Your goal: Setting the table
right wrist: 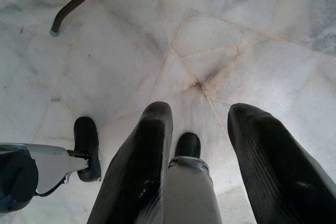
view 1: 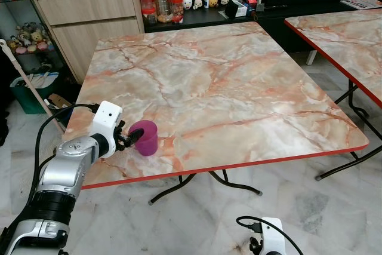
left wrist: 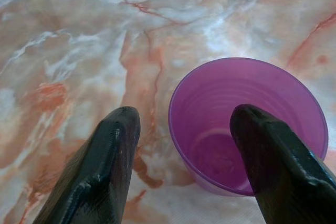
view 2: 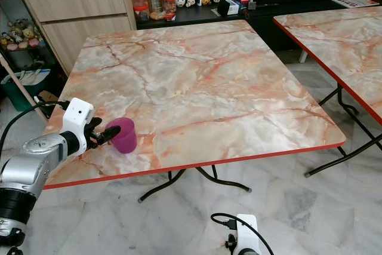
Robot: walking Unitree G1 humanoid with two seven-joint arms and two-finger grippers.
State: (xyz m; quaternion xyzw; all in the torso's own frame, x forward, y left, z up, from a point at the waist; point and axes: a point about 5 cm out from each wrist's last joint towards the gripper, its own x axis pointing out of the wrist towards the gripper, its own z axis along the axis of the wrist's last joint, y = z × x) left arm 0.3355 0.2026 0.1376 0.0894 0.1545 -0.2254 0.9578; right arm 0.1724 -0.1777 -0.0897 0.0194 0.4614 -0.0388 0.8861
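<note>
A translucent purple plastic cup stands upright at the lower left of the frame, near the red-trimmed front edge of the square marble-patterned surface. The left pincer is spread, one black finger inside the cup and the other outside its wall. The marble stretches bare toward the far edge. The right pincer, spread, hangs over the pale marble floor.

Head views overlook table; wrist views look down.
</note>
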